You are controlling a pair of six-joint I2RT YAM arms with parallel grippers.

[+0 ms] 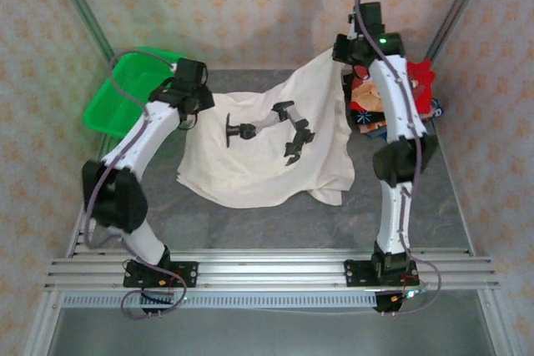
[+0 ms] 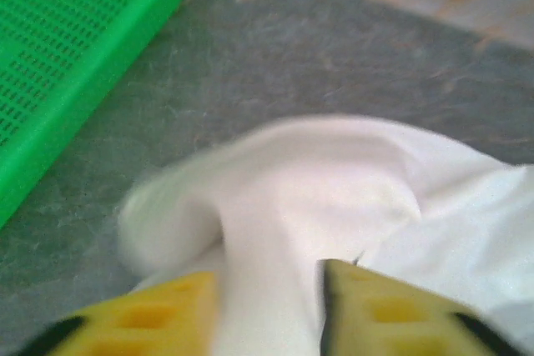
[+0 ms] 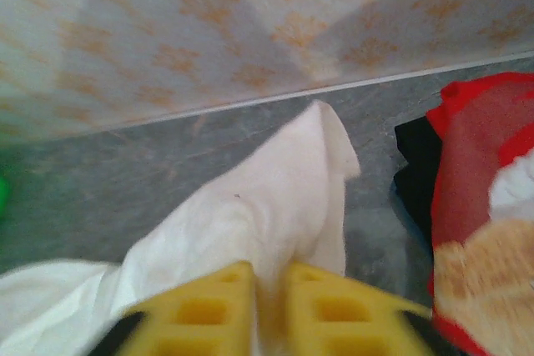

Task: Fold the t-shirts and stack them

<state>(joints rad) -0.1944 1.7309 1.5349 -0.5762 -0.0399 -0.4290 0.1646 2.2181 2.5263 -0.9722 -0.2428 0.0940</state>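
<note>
Cloth at dead centre of the bench (image 1: 250,231): the off-white shirt (image 1: 267,152) lay spread there, black marks (image 1: 288,135) face up, its far side taken at two points.

At one o'clock the right tool (image 3: 269,277) was pressed nearly together on a thin fold of the shirt's far corner. From above the fabric tented up to it, so that corner hung off the bench. At ten o'clock the left tool (image 2: 271,277) was held high at the opposite far edge, its fingers (image 2: 167,306) spread part way with a thick roll of cloth between them. The view was blurred, and I couldn't tell whether they bit on the roll or merely straddled it.

My read: both far corners were taken so the back edge could be drawn flat or carried over towards six o'clock for a first fold. The near hem at five o'clock lay rumpled and would need smoothing.

Around them, the folded stack with the red bear shirt (image 1: 421,89) sat at two o'clock, just beside the raised corner. The right arm hid whether the two touched, and a careless swing might drag that pile. The green basket (image 1: 117,97) stood at ten o'clock, near the left tool but apart from the cloth.
</note>
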